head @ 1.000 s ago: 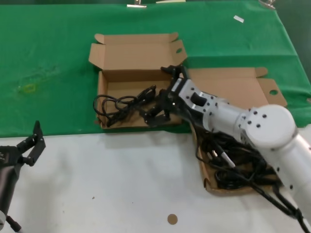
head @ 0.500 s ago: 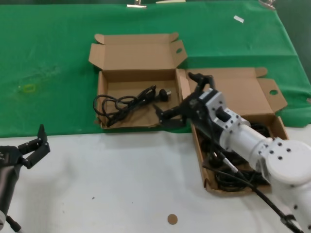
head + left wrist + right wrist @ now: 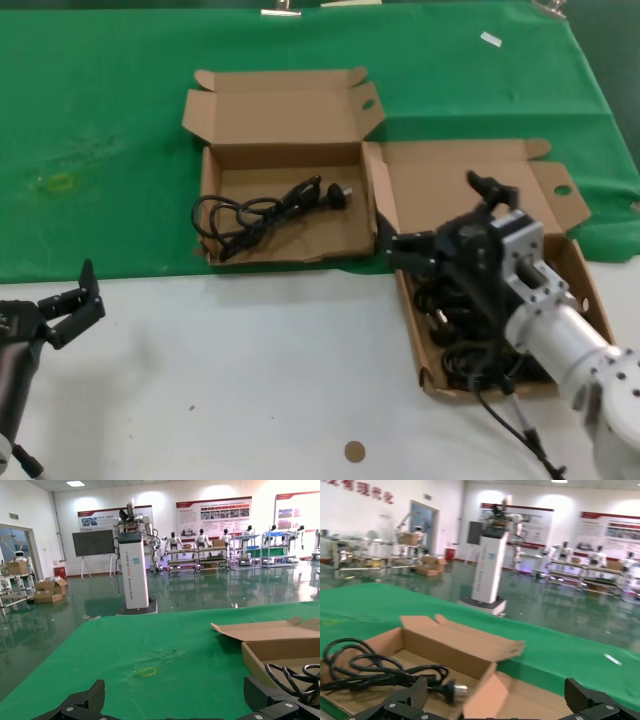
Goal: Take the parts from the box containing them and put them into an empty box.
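Two open cardboard mailer boxes (image 3: 280, 215) sat side by side on the table (image 3: 200, 380), where a green cloth (image 3: 100, 130) met the bare white surface. The wider, squarer tray, left of centre in the head view, held one black power cord (image 3: 262, 213) lying loosely coiled on its floor, its moulded plug (image 3: 339, 194) toward the tray's right wall. The same cord (image 3: 380, 672) showed in the right wrist view, plug end (image 3: 454, 689) with metal pins pointing right.

The narrower, longer-trayed box (image 3: 592, 300) stood just right of it, in the lower right of the head view, its walls nearly touching the other box. A tangle of more black cords (image 3: 480, 360) filled it.

The right gripper (image 3: 440, 225) hung over the far end of that longer box, its fingers (image 3: 400, 246) spread wide apart with nothing between them; one pointed left toward the shared wall, the other (image 3: 490, 187) rose over the flat lid (image 3: 450, 180).

The left gripper (image 3: 72, 305) was at the lower left edge of the head view, above the white table and well apart from both boxes, its fingers parted and empty. Its wrist view looked across the cloth to the wider box's corner (image 3: 280, 650).
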